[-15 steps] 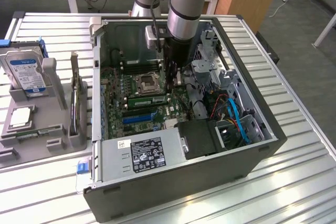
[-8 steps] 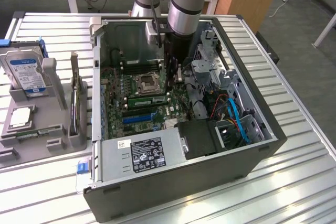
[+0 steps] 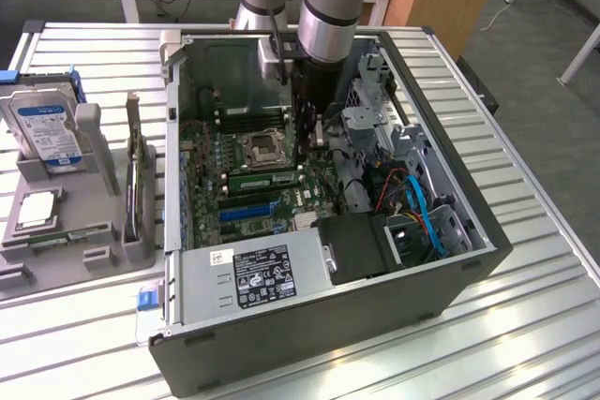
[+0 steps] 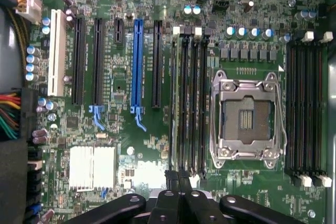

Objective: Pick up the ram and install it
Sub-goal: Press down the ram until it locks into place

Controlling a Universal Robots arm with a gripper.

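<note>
Green and edge-on, the ram (image 4: 173, 108) is standing in a slot beside the processor socket (image 4: 247, 116), its long axis running along the memory slots (image 4: 191, 103). Fingers shut, the gripper (image 4: 178, 178) is pressing at the stick's end, mid-frame inside the computer case (image 3: 450, 278) on the bench (image 3: 525, 175).

Silver-grey arm (image 3: 323, 7) – black claw (image 4: 177, 178), round screws.
</note>
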